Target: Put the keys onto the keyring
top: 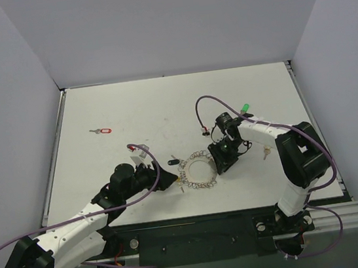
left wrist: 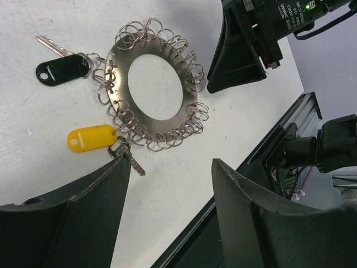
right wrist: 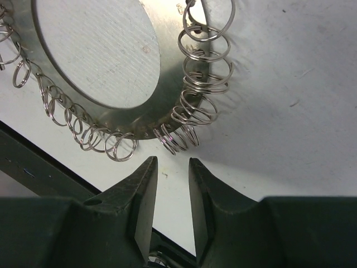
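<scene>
The keyring (left wrist: 124, 56) lies flat. The yellow key (left wrist: 92, 138), maybe hooked on it, points its tip toward the wide-spread left gripper (left wrist: 170, 167). The right gripper (right wrist: 172, 163) has its fingers a little apart, holding nothing.

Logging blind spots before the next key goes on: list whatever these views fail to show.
- Top view: the small key beside the right arm is too small to tell its colour.
- Left wrist view: tangled small rings hide whether the yellow key is threaded on the keyring.
- Right wrist view: the keyring runs off the top and left edges; no key shows.
</scene>
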Robot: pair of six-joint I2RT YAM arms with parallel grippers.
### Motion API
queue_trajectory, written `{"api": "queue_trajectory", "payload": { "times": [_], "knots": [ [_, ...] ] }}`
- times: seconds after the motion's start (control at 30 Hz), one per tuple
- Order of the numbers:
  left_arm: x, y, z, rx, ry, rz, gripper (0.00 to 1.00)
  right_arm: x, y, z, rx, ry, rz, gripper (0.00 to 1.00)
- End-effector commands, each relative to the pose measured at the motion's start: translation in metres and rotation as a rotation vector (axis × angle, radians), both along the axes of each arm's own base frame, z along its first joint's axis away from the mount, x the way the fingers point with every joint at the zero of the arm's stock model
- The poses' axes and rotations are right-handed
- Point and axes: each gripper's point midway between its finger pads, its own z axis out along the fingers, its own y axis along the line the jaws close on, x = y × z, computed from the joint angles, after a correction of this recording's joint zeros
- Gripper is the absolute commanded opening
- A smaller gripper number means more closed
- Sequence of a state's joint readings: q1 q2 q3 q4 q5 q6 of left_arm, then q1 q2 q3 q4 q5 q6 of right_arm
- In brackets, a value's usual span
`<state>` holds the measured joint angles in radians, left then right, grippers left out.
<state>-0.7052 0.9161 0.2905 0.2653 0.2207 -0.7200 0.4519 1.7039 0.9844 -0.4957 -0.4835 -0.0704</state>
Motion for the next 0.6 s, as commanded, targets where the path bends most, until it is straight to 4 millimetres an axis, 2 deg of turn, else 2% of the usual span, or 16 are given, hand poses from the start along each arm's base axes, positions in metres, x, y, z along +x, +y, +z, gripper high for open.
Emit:
{"api": "queue_trajectory", "payload": {
  "times": [0.0, 0.57],
  "knots": [
    [0.0058, -0.0039, 0.0184, -0.03, -0.056, 0.001, 0.7, -0.0012, 0.0075, 0.0058, 0.024, 0.041, -0.022, 0.25],
    [0.0061, -0.0044, 0.017, -0.025, -0.054, -0.003, 0.7, -0.0051, 0.0133, 0.0031, 0.037, 0.076, -0.01, 0.24]
  ]
}}
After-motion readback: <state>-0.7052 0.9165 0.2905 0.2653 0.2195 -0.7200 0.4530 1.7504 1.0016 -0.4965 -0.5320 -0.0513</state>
